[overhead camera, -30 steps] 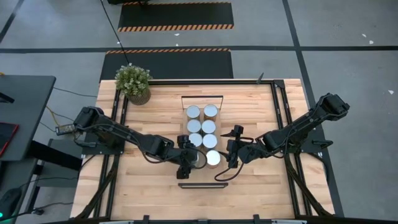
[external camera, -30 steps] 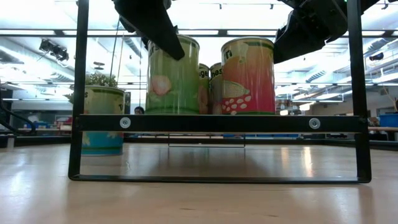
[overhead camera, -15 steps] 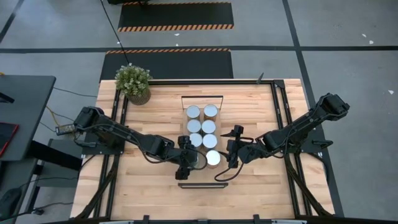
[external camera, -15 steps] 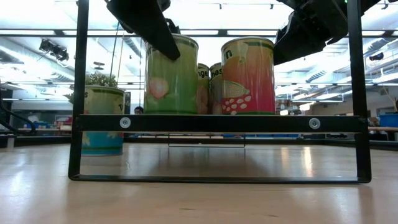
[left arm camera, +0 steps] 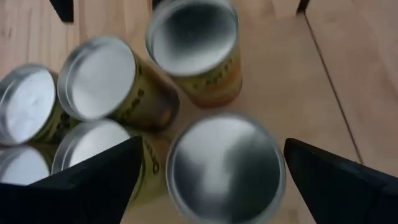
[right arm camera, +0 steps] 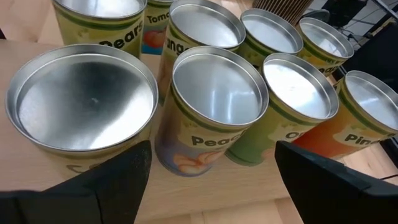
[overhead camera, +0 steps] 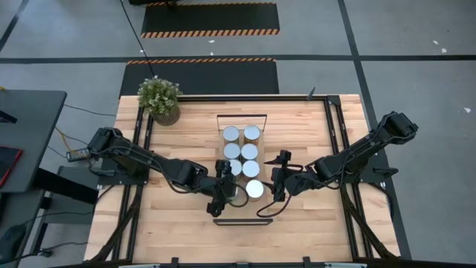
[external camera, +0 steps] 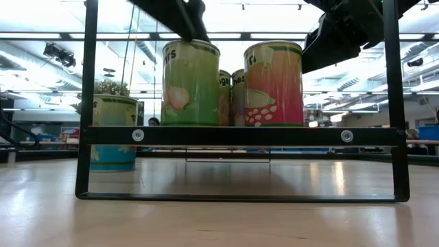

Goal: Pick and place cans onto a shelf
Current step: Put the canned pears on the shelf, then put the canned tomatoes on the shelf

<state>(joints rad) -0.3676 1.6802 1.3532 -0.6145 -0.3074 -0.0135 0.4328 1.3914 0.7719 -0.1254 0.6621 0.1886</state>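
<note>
Several cans with silver tops stand in two rows on the shelf (overhead camera: 221,152), a light-wood board with black end bars (external camera: 240,135). A green can (external camera: 191,82) and an orange-red can (external camera: 274,82) stand at the shelf's near end. My left gripper (overhead camera: 220,195) is open just above the green can's top (left arm camera: 224,171), one finger out to each side of it. My right gripper (overhead camera: 277,186) is open and empty, right of the orange-red can (right arm camera: 81,102), level with the can tops.
A potted green plant (overhead camera: 160,99) stands at the table's far left corner. Black frame rails (overhead camera: 336,149) run along the table's left and right sides. Bare tabletop (overhead camera: 297,231) lies near the front edge.
My left gripper has gone up off the green can's side, and its fingers now end about level with the can's top. The green can stays standing on the shelf's near end.
</note>
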